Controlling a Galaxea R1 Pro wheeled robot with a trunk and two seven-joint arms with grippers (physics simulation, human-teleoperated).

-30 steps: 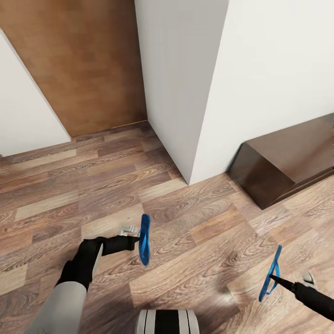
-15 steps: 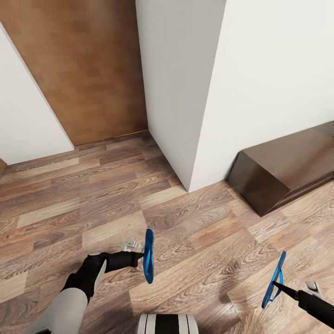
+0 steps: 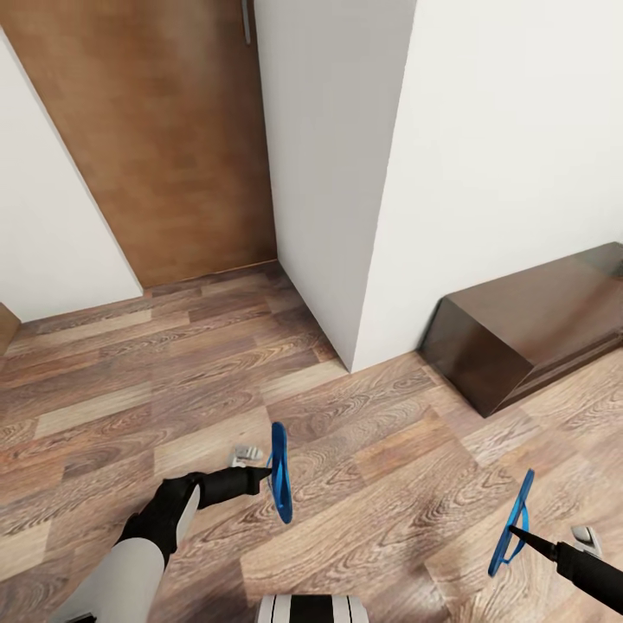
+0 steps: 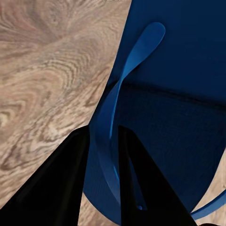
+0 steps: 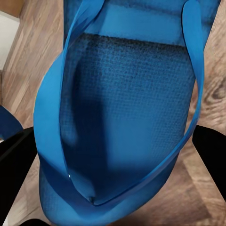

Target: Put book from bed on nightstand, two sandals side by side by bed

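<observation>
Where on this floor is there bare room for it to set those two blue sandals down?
The widest bare floor lies ahead of the left hand, running to the wooden door and white wall corner. A smaller patch lies between the left sandal and right sandal. It is tighter by the dark wooden box at the right.

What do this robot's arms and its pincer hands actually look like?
The left arm is a pale grey-white tube ending in a black wrist like a glove, with a light stripe along it. The left gripper has slim black fingers, flat and tapering. The right arm looks black, narrowing to the thin right gripper. No cables show.
</observation>
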